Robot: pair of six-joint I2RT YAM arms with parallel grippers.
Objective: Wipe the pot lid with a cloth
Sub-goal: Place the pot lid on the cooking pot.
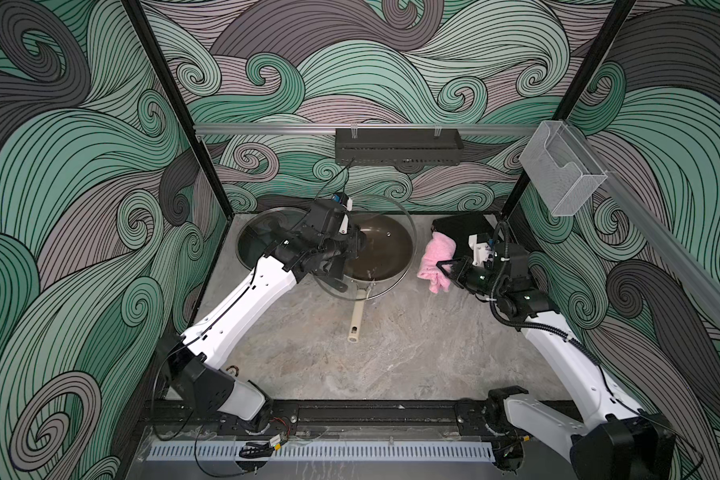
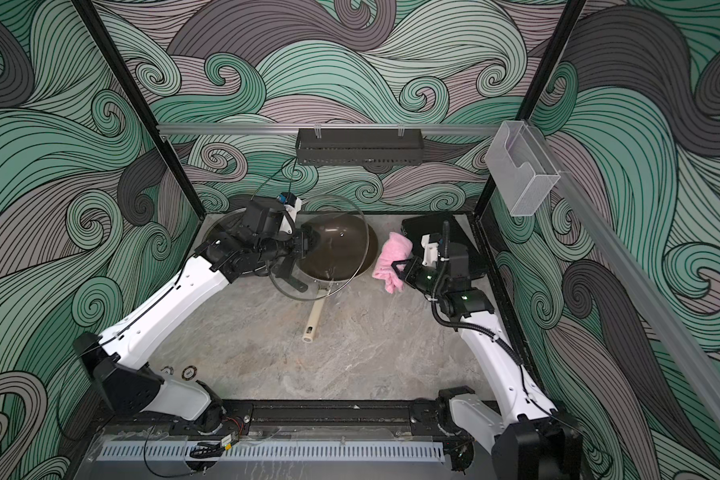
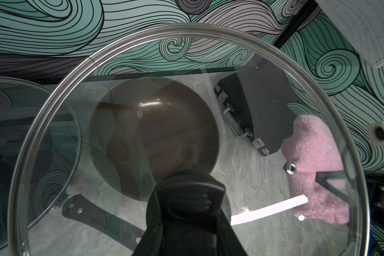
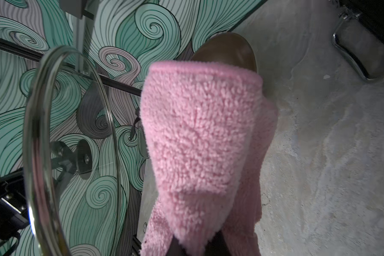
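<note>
The pot lid (image 1: pixel 391 222), clear glass with a steel rim, is up off the table and steeply tilted above the brown pan (image 4: pixel 226 51). The left gripper (image 3: pixel 190 197) is clamped tight on its black knob (image 3: pixel 186 181). Just to its right, the right gripper (image 1: pixel 447 270) pinches the cloth (image 1: pixel 435 266), a fluffy pink towel bunched in the air beside the lid's rim. From above the two look almost touching; I'd say there is a sliver of gap, but it's hard to be sure.

Underneath is a grey marbled table (image 1: pixel 391 365). The pan sits on it, its beige handle (image 1: pixel 356 320) pointing toward the arms' bases. A second lid (image 1: pixel 254 232) lies flat at the back left, and a black case (image 1: pixel 460 224) sits in the back right corner. Green and grey swirl-patterned walls (image 1: pixel 59 166) close the space in, with a dark rack (image 1: pixel 398 145) on the back rail and a mesh bin (image 1: pixel 562 166) on the right one.

The left wrist view looks straight through the glass and picks out the lid's small steam vent (image 3: pixel 290 167) and the case's chrome carry handle (image 3: pixel 233 123). The right wrist view shows the lid nearly edge-on, with terry loops filling the middle of the frame.
</note>
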